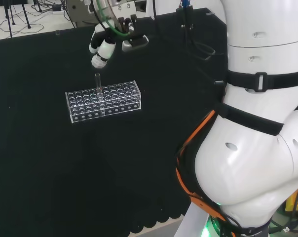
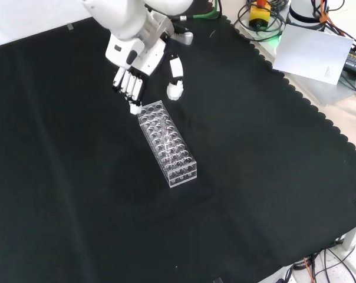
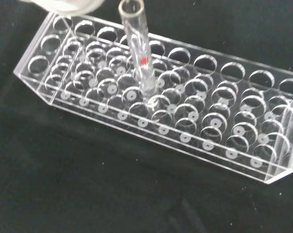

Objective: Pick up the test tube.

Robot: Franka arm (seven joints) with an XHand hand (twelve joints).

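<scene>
A clear test tube (image 1: pixel 97 81) stands upright in a clear plastic rack (image 1: pixel 103 101) with many holes, in the middle of the black cloth. In the wrist view the test tube (image 3: pixel 139 53) rises from a hole near the middle of the rack (image 3: pixel 219 145) and has a small red mark on its side. The hand (image 1: pixel 100 48) hovers just above and beyond the tube, apart from it. In the front view the hand (image 2: pixel 131 59) hangs over the rack's (image 2: pixel 169 147) far end, fingers (image 2: pixel 131 85) straight and pointing down, thumb (image 2: pixel 175 73) spread to the right. It holds nothing.
The arm's white links (image 1: pixel 257 123) take up the right of the head view. Cables (image 1: pixel 196 47) lie beyond the cloth's edges. In the front view a white sheet (image 2: pixel 316 53) and cables lie past the cloth's scalloped edge at the top right.
</scene>
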